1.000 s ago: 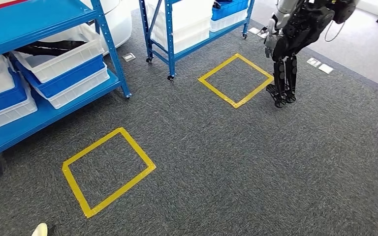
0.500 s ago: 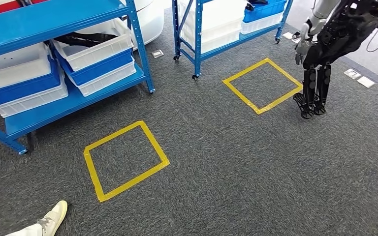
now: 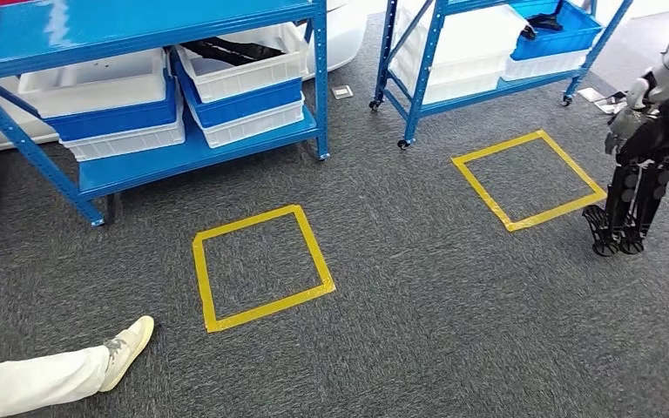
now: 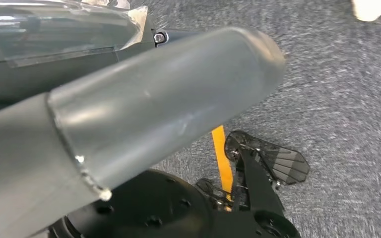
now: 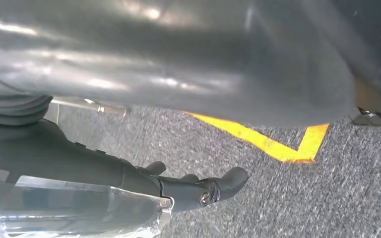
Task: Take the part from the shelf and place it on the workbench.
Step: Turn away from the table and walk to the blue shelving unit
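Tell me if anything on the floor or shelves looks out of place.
A person's leg and shoe stretch across the carpet near the yellow square, close to where the robot walks. The bins on the shelf sit tidy.

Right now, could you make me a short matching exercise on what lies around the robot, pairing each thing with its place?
Things:
1. black part
2. near yellow tape square
3. person's shoe
4. other robot

Places:
A. far right, by the farther tape square
B. white bin on the left blue shelf
C. carpet before the left shelf
D. lower left floor

Pairs: 1-B, 2-C, 3-D, 4-A
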